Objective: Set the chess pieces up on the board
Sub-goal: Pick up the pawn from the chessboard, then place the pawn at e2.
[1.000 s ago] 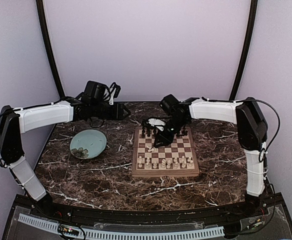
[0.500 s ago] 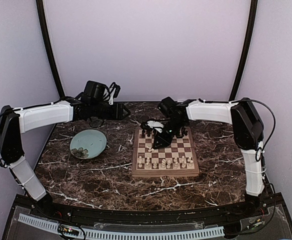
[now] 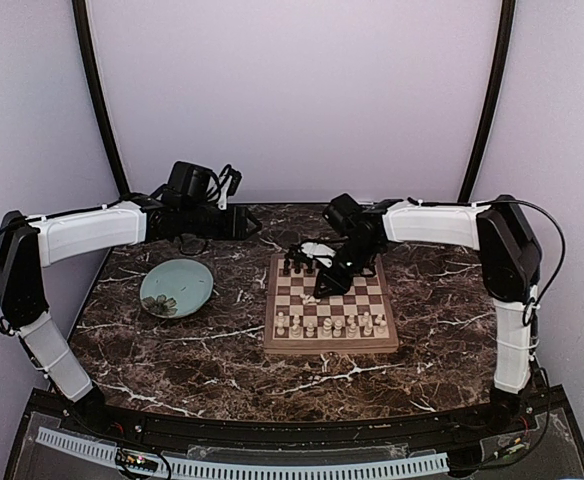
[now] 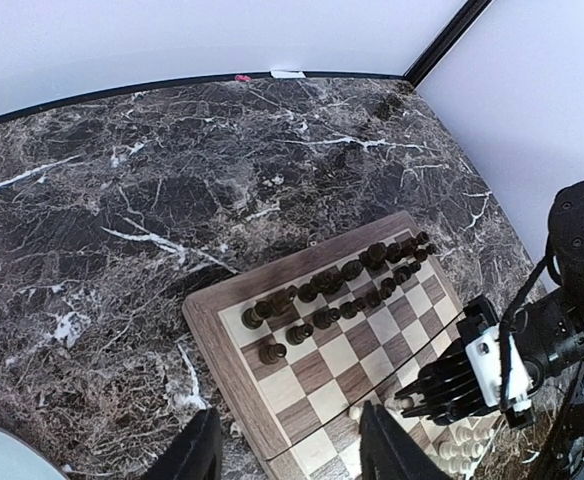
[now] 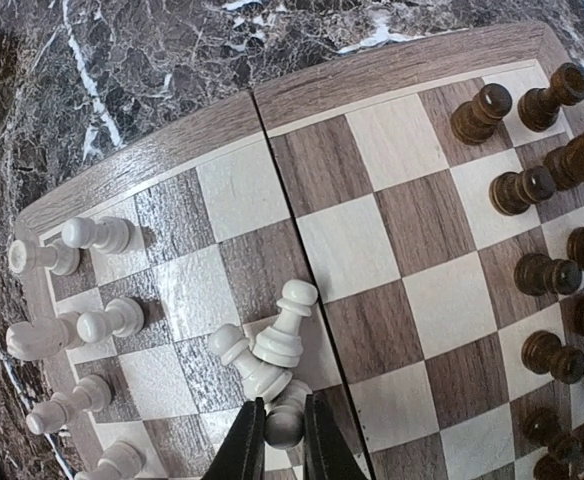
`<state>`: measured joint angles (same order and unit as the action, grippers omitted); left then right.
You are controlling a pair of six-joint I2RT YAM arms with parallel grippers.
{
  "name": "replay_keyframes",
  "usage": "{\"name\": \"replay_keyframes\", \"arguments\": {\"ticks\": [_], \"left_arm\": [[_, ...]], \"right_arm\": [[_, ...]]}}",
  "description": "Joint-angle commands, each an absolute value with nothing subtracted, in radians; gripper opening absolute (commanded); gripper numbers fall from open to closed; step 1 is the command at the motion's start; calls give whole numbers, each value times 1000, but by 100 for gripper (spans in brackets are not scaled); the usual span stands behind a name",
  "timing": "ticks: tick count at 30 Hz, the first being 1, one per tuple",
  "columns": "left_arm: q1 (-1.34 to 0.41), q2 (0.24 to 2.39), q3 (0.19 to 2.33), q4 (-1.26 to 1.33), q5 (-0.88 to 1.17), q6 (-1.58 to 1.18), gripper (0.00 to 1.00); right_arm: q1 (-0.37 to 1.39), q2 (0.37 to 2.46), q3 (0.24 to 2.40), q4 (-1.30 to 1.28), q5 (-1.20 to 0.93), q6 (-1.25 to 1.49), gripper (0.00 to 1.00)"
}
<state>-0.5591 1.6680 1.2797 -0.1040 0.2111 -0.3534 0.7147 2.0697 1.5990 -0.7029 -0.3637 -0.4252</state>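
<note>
The board lies at the table's middle, dark pieces on its far rows and white pieces on its near rows. My right gripper is low over the board's middle, its jaws closed around the head of a white pawn. Two more white pawns lie tipped right against it. Dark pieces stand at the right of that view. My left gripper is open and empty, in the air past the board's far left corner.
A round pale-teal plate with a flower design sits left of the board. The right arm reaches over the board from the right. Walls close off the table's back and sides.
My right gripper has shifted slightly over the middle of the board. The left arm has not moved.
</note>
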Motion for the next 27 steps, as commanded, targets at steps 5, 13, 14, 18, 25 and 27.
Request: {"name": "replay_keyframes", "arguments": {"ticks": [5, 13, 14, 18, 25, 27], "left_arm": [[-553, 1683, 1294, -89, 265, -360, 48], [-554, 1728, 1304, -89, 326, -375, 47], [-554, 1728, 1304, -89, 323, -374, 47], [-554, 1723, 1305, -93, 313, -367, 47], [-554, 1727, 1307, -96, 309, -365, 47], [-554, 1729, 1308, -97, 311, -365, 47]], "right_arm": [[723, 1936, 1493, -643, -326, -430, 13], [712, 1905, 1460, -635, -332, -437, 12], [712, 1900, 1452, -641, -335, -445, 12], [713, 1880, 1404, -652, -357, -483, 13], [713, 1867, 1362, -653, -360, -494, 13], [713, 1860, 1350, -651, -356, -495, 13]]}}
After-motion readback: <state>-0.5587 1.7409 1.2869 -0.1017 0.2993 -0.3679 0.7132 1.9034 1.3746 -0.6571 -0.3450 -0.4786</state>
